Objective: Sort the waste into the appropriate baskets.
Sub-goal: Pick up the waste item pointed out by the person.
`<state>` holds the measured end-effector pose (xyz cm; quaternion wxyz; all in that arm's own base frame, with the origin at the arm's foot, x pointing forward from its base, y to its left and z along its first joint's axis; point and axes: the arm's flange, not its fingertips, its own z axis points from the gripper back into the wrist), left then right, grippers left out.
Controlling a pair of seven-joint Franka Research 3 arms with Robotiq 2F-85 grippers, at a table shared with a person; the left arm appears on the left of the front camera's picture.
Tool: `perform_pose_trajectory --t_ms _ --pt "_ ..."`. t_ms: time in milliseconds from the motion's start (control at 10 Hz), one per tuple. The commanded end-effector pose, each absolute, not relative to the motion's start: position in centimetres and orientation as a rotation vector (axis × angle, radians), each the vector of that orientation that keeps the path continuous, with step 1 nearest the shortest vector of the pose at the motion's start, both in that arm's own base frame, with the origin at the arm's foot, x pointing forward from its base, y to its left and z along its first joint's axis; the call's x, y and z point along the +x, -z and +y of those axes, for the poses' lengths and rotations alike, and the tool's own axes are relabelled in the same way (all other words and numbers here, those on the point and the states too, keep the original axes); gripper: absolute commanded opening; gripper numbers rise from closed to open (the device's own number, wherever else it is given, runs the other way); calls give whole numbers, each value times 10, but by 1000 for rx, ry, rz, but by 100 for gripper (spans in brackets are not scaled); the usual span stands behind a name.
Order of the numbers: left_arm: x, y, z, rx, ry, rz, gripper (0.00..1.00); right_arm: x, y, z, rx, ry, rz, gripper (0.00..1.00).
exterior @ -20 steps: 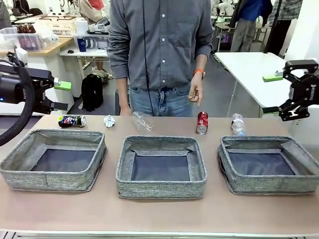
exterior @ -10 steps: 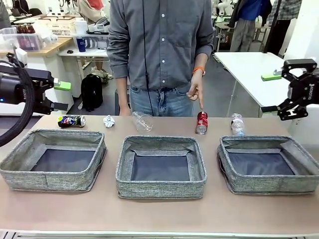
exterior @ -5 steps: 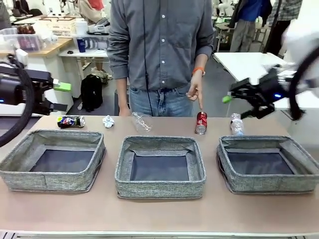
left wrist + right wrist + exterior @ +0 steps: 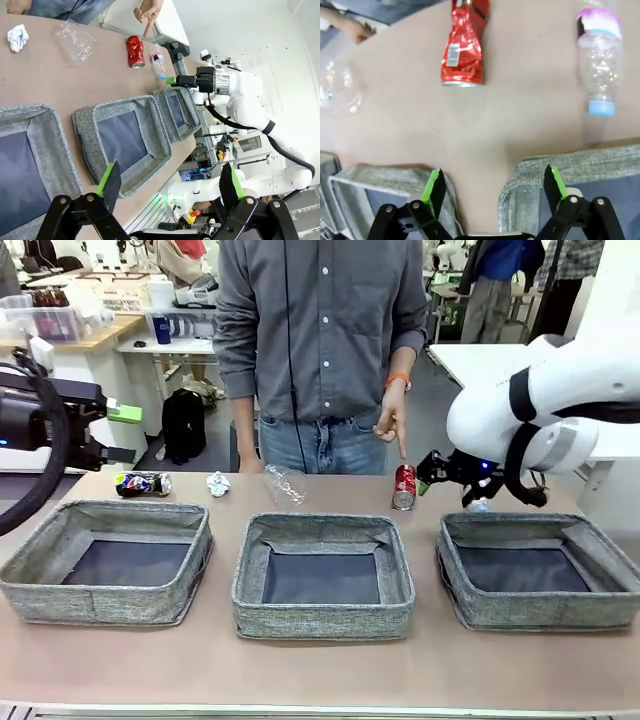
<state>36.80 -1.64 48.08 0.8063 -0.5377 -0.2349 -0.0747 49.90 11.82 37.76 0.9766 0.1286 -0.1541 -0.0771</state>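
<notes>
Now: R hand (image 4: 492, 186) released, jaws wide, hovering low over tabletop (image 4: 320, 665) above gap betw. mid basket (image 4: 322, 525) and right basket (image 4: 520, 528), near red can (image 4: 404, 486). Person's finger (image 4: 402, 448) points at can; bottle (image 4: 599, 70) near it. L hand (image 4: 122, 432) released, off to left.

- Left arm (image 4: 30, 422): enters at the far left edge, raised and held level, with a dark wrist.
- Left gripper (image 4: 122, 432): points right. Jaws wide apart, one green-padded finger above the other, nothing between them.
- Right arm (image 4: 545, 400): white and bent, reaching in from the right toward the far centre-right.
- Right gripper (image 4: 444, 488): low, angled left and downward. Jaws fully spread, holding nothing.
</notes>
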Motion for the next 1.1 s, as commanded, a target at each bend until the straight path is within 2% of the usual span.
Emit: perform_pose_trajectory --t_ms 0,200,300,400,800,1000 --pt "368 -479 -18 -1169 176 -529 100 492 -383 115 292 184 -317 100" --pt "368 -479 -18 -1169 176 -529 100 499 -379 118 265 161 -312 100" --pt "368 -479 -18 -1169 176 -529 100 486 -385 123 286 117 -359 100" --pt "368 -479 -18 -1169 176 -529 100 494 -390 127 259 112 -397 100" --pt "368 -479 -18 -1169 176 -529 100 555 -381 158 127 53 -332 100" --pt "368 -479 -18 -1169 176 -529 100 588 -363 167 151 80 -337 100"
